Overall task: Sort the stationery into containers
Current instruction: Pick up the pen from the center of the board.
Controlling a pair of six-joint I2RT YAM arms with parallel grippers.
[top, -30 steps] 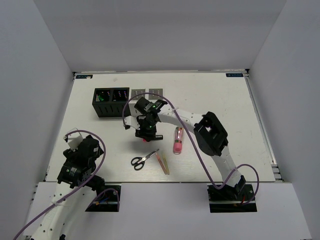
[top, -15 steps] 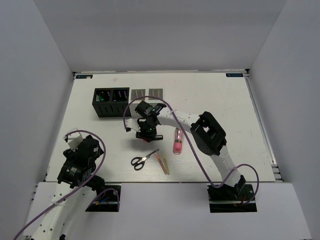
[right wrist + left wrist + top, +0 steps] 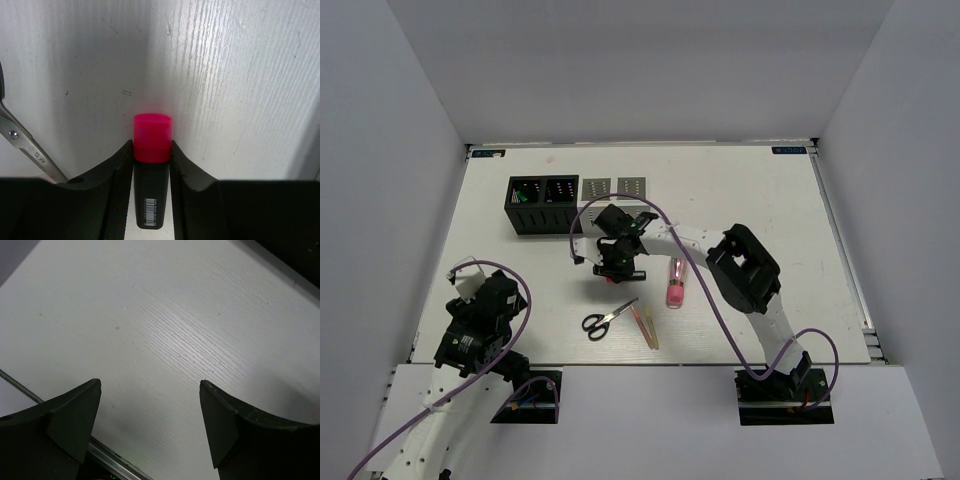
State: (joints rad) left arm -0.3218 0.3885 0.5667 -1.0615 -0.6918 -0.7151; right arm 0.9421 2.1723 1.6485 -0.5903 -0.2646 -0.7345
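Observation:
My right gripper (image 3: 152, 150) is shut on a short black marker with a pink cap (image 3: 152, 142), held close over the table. In the top view the right gripper (image 3: 613, 268) sits at mid-table and hides most of the marker. The black-handled scissors (image 3: 608, 319) lie just in front of it, and one blade shows in the right wrist view (image 3: 25, 145). The two yellow-pink sticks (image 3: 647, 326) and the pink pen (image 3: 675, 281) lie to the right. The black organizer (image 3: 542, 204) holds something green. The light grey organizer (image 3: 613, 187) stands beside it. My left gripper (image 3: 150, 385) is open and empty.
The left arm (image 3: 480, 322) rests folded at the near left corner, over the table's metal edge rail (image 3: 30, 396). White walls enclose the table on three sides. A purple cable (image 3: 582, 212) loops over the right arm near the organizers.
The right arm's elbow has swung slightly left and back right while the gripper stayed over the same spot on the marker. The left arm has not moved.

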